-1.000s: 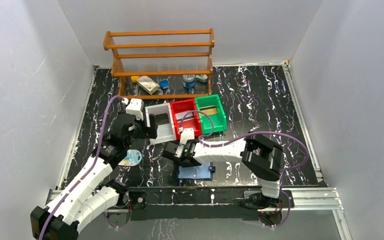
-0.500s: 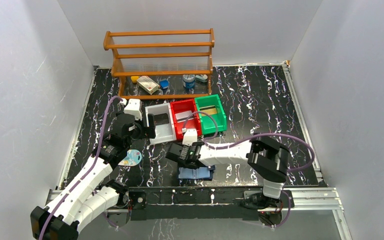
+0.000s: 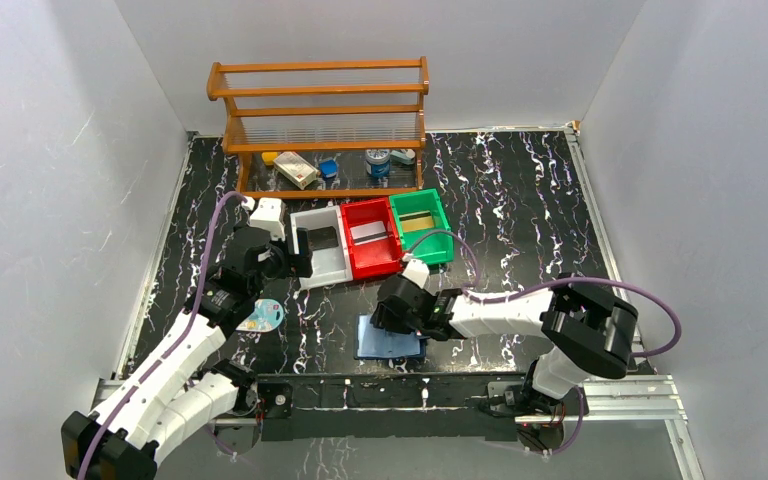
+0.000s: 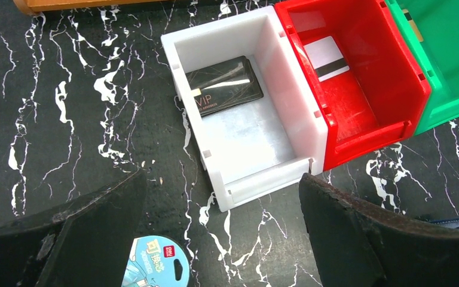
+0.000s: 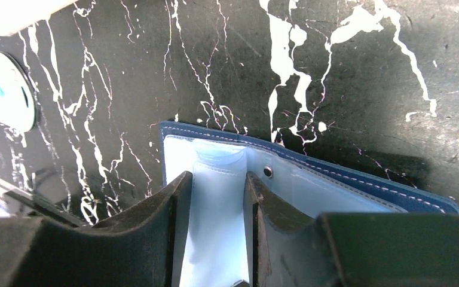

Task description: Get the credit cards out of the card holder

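reads "vip" in pale letters on the black card [image 4: 224, 85], near its left end, inside the white bin [image 4: 287, 104] in the left wrist view. shows blue chinese characters on the white oval packet [image 4: 153, 263] at the bottom edge of the same view, the first looking like 可, the rest cut off or too small to make out. carries a small red badge beside those characters, lettering too tiny to read. bears labels on the can [image 3: 378, 162] and the box [image 3: 297, 170] under the wooden rack [image 3: 320, 90], all too small to read from above.
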